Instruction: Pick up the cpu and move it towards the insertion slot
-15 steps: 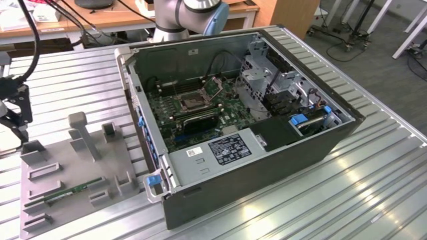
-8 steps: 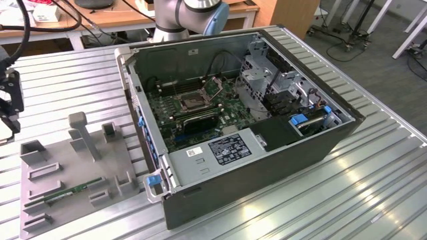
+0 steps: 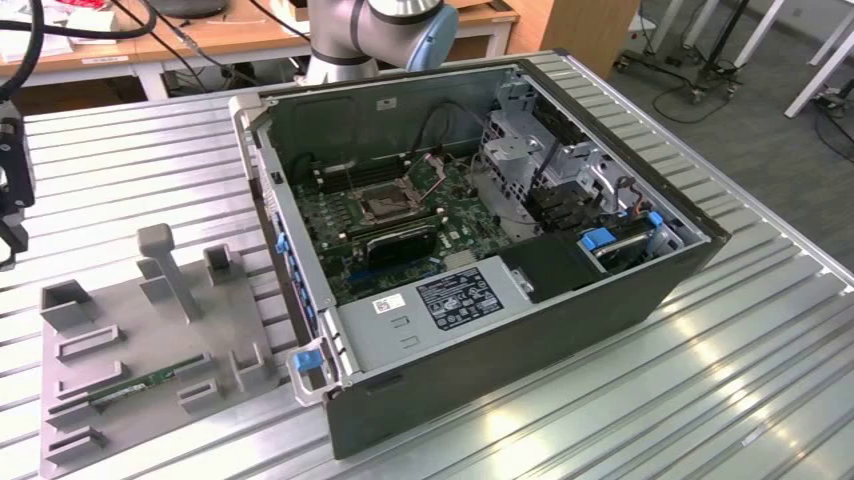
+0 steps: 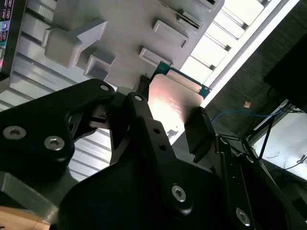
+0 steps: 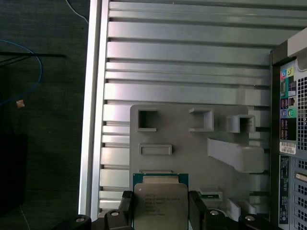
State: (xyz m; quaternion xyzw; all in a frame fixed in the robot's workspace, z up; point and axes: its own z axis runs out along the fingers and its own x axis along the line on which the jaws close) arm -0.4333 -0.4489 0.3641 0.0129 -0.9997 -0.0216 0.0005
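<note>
Over the grey fixture tray (image 5: 182,139), we're seeing the gripper (image 5: 160,213) clamping its two fingers (image 5: 196,211) on opposite edges of the cpu (image 5: 159,203), jaws standing only as wide as the chip. Both wrist views are showing the silvery lid pinched between them, w/ a green rim peeking out beyond. Pick looks done, as we're judging it: the chip seems to be hanging clear of the tray, tho we can't tell whether any corner is touching it. In the exterior view, what we're taking for the gripper's dark body is hanging at the exterior view's left edge, approx 9 o'clock. The insertion slot (image 3: 387,203) is sitting on the board inside the open pc case (image 3: 561,340), approx 3 o'clock from it and well apart. So the carry toward the slot is the part left, barely begun if at all. Memory stick (image 3: 134,385) is lying on the tray at approx 7 o'clock, untouched.
</note>
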